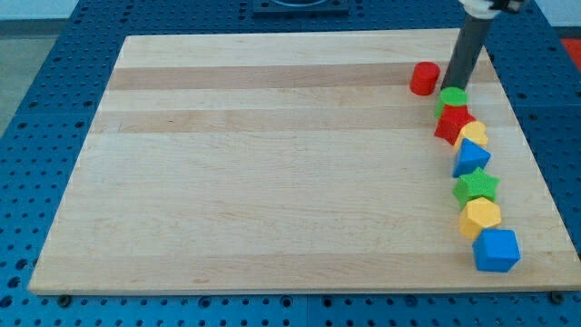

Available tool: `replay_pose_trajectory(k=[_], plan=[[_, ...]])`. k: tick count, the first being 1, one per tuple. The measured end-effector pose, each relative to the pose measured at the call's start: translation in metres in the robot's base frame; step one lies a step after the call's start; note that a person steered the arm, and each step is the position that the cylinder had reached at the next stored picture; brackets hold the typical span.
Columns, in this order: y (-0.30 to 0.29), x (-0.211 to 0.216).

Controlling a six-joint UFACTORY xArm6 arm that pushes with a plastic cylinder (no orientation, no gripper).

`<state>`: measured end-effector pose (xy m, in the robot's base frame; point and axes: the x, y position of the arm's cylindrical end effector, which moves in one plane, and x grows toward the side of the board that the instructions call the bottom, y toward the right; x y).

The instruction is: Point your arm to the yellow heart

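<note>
My tip (453, 86) stood near the worktop's top right corner, its lower end right at the green block (453, 96) that headed a column of blocks running down the right edge. The tool was a bare dark rod, with nothing to open or close and nothing held. The yellow heart (474, 134), as I judged the small yellow block to be, lay just below and slightly to the view's right of my tip, with the green block and a red star-like block (452, 121) between them. It touched the red block above and a blue block (470, 157) below. So the coming move would be a short one toward the view's bottom right, and I reckoned those two blocks in the way might get nudged.

A red cylinder (424, 79) sat just to the view's left of my tip. Further down the column were a green star (476, 187), a yellow hexagon-like block (479, 217) and a blue block (496, 250) near the bottom right corner. The pale wooden board (272, 163) rested on a blue perforated bench (54, 109).
</note>
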<state>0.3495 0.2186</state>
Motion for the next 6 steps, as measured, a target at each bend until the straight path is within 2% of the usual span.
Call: replay_pose_trajectory(k=[2, 4, 5, 6], plan=[[0.031, 0.019], [0.031, 0.021], [0.035, 0.054], [0.037, 0.054]])
